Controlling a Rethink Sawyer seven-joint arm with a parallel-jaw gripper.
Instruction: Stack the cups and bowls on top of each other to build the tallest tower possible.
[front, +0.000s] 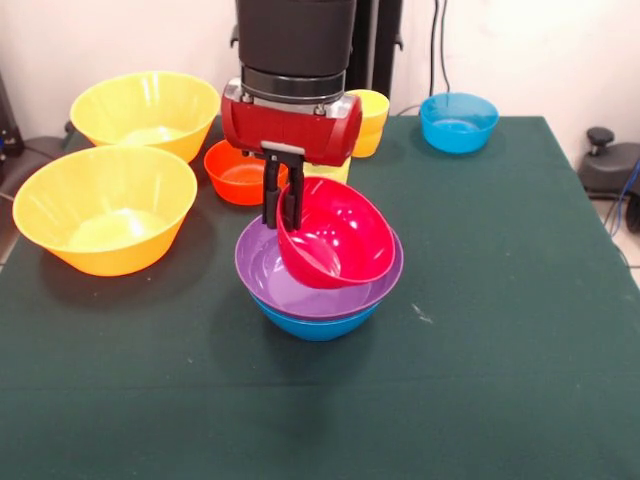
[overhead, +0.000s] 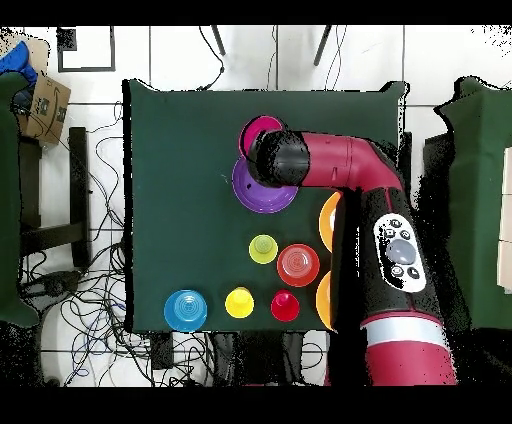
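Pink-red glossy plastic bowl (front: 338, 243), tilted at frame centre, is clenched by the end effector (front: 283, 208) over the purple bowl (front: 275, 278).

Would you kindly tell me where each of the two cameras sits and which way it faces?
Front view: across the table from the robot, facing it; the arm comes down from the top, its gripper shut on the tilted pink-red bowl over the purple bowl.
Overhead view: above the table, looking straight down, robot base at the bottom; the arm reaches up the picture and hides the gripper.
Shared: arm, table, pink-red bowl, purple bowl, light-blue bowl.
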